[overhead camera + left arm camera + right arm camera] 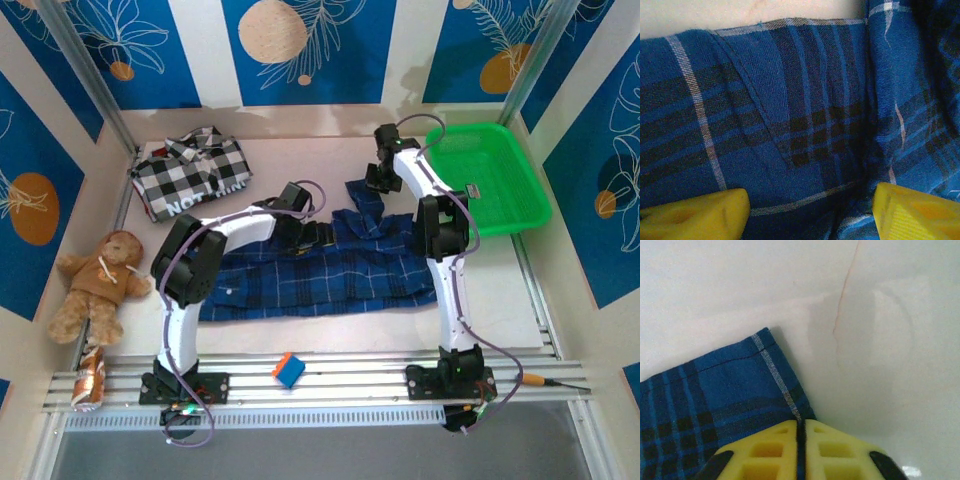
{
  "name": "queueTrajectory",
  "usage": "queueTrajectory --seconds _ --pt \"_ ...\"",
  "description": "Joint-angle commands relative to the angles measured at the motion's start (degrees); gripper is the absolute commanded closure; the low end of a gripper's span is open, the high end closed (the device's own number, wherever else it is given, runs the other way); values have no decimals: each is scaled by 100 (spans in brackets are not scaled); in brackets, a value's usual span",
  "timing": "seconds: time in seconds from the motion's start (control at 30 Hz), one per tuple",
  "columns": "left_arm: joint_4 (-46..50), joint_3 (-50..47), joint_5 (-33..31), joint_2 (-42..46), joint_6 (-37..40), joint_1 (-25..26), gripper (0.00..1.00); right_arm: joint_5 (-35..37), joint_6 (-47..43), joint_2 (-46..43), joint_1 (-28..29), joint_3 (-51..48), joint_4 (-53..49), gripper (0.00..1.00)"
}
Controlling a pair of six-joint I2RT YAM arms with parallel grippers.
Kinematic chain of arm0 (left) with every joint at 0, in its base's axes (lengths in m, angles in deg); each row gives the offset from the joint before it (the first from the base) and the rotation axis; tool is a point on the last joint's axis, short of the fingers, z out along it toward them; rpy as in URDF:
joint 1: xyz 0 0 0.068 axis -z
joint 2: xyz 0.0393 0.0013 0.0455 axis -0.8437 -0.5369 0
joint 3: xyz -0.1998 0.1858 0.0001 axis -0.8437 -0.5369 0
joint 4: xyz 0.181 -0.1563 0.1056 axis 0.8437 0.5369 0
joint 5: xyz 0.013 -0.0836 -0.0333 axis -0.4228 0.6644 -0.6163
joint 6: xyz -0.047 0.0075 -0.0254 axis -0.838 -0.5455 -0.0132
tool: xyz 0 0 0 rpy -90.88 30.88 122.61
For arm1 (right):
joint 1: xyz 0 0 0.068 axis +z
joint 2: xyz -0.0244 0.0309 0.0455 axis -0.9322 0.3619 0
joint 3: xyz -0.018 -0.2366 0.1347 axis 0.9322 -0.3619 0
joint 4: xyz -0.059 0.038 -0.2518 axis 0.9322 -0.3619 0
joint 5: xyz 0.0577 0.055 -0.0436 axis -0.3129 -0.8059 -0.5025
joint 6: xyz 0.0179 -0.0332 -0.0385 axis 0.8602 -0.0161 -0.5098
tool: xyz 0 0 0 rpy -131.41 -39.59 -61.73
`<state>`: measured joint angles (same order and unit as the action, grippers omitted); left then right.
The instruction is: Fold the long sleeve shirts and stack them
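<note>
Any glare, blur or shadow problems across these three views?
Top external: even light, no hard glare, the dark blue plaid shirt reads sharp. Left wrist: weave crisp at centre, the cloth goes dark toward the right edge, and the left gripper is soft at its yellow tips. Right wrist: sheen and a faint reflection on the table, a grey shadow beside the shirt hem, and the right gripper is out of focus.

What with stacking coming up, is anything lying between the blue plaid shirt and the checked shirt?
Nothing loose: bare table separates the blue plaid shirt from the checked shirt; the left arm reaches across.
</note>
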<state>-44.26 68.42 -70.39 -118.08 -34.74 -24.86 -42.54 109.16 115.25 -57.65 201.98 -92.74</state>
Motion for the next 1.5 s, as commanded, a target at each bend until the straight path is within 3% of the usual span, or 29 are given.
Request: queueTrajectory --seconds 0.0,0.3,0.63,0.87,1.07,1.23,1.47 --pt "502 -95 -538 -666 161 -330 29 -508 671 147 -231 290 -57 100" --pt "417 351 -320 -615 569 -568 28 -1836 640 -1016 -315 474 822 100" --pt "281 413 -111 419 414 -585 23 -1856 444 -2962 -22 -813 435 100" --pt "388 234 44 1193 212 -679 19 -1361 448 -4366 578 -2275 270 100" --pt "399 -194 -6 1865 -93 -892 16 -1727 422 -5177 849 -3329 583 100" --pt "616 -570 -286 2435 -168 -1025 16 -2115 154 -5235 1123 -3891 981 100" --pt "1305 -875 -787 2984 -165 -1079 15 -2731 -342 -4459 1589 -3528 1341 100"
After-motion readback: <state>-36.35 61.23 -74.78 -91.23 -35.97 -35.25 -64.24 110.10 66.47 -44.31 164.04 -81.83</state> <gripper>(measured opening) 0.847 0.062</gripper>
